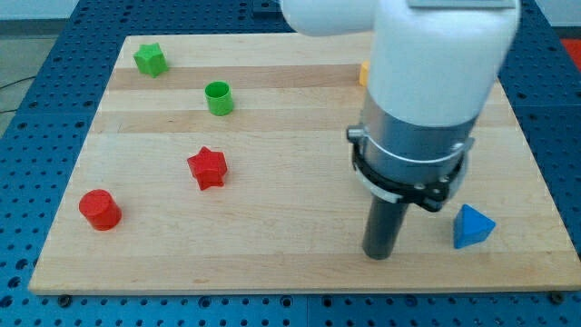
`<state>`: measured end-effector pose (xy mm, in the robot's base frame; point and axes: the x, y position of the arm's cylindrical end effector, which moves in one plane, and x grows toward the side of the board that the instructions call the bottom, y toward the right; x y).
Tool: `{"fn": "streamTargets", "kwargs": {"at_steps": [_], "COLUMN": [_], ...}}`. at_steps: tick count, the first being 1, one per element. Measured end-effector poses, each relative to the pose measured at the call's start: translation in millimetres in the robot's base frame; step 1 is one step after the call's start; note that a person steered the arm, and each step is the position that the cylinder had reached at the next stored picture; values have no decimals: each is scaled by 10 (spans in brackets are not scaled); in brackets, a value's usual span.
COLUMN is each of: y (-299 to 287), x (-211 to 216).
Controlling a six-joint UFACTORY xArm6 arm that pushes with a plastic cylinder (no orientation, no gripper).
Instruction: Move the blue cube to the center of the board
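Note:
A blue block (pixel 472 226) sits on the wooden board (pixel 272 227) near the view's bottom right; it looks pointed, more like a pyramid than a cube. My tip (pixel 378 256) rests on the board to the left of the blue block, with a gap between them. The white and grey arm body above hides part of the board behind it.
A green star-like block (pixel 151 60) lies at the top left, a green cylinder (pixel 218 98) right of it. A red star (pixel 208 168) and a red cylinder (pixel 99 210) lie at the left. An orange block (pixel 363 74) shows partly behind the arm.

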<state>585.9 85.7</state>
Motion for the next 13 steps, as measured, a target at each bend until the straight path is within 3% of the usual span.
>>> {"fn": "streamTargets", "kwargs": {"at_steps": [1, 3, 7, 9, 11, 13], "y": [384, 392, 328, 271, 133, 289], "x": [-103, -950, -897, -391, -809, -658]}}
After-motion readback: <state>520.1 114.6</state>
